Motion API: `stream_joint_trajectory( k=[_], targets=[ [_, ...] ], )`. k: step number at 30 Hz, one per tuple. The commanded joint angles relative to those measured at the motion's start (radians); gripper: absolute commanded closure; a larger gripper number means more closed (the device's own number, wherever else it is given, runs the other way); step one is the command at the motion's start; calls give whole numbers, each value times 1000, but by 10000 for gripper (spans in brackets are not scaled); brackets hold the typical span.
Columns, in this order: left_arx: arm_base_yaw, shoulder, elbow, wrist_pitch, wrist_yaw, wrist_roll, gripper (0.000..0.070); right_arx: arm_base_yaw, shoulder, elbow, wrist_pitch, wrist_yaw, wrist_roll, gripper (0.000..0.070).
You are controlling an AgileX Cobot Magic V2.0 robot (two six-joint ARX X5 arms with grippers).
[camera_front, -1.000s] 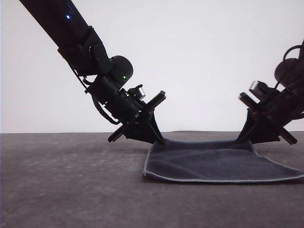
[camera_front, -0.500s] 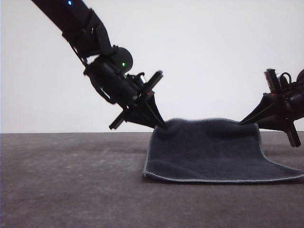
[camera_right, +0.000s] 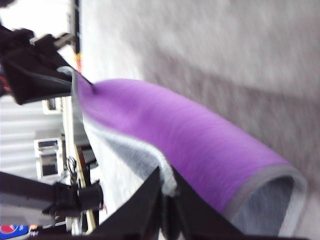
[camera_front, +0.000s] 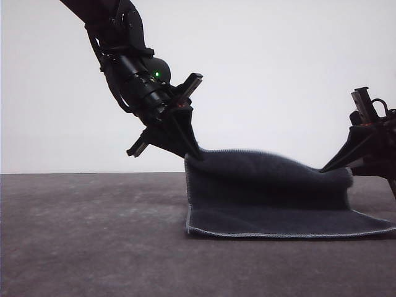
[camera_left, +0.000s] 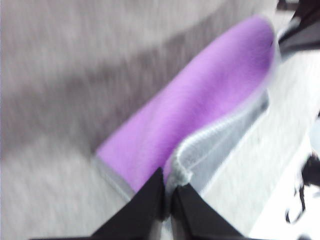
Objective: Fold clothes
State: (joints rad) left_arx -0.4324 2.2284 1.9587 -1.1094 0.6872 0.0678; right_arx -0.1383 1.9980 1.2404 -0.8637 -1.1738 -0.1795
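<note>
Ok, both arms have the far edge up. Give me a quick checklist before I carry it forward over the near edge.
1. Left pincer shut on the cloth corner: ok.
2. Right pincer shut on the other far corner: ok.
3. Lifted corners level: not ok, the left one is higher.
4. Lifted edge taut: not ok, it sags towards the right.
5. Near edge flat on the table: ok.
6. Purple face turned up along the roll: ok.

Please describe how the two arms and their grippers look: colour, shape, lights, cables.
Both arms are black. The left gripper has tapered, pointed black fingers; a green light glows on the wrist housing above it. The right gripper is likewise black and pointed, with a thin cable looping behind it.
</note>
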Motion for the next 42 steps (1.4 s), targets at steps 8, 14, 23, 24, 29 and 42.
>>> stream_joint_trajectory(
  k=[8,14,23,24,29,42],
  targets=[
    [-17,31,28,-91,32,56,699,-1,8,39,-209,69,-148,700],
    [-35,31,28,-108,32,54,587,-2,8,58,-252,102,-154,699],
    [-48,31,28,-131,32,52,459,-3,8,65,-280,105,-169,582],
    [-48,31,28,-134,32,51,425,-3,8,65,-284,105,-169,544],
    [-47,31,28,-158,32,52,385,-3,8,66,-300,104,-169,369],
    [-25,29,44,-155,9,53,385,-3,-30,126,-380,101,-242,271]
  ],
)
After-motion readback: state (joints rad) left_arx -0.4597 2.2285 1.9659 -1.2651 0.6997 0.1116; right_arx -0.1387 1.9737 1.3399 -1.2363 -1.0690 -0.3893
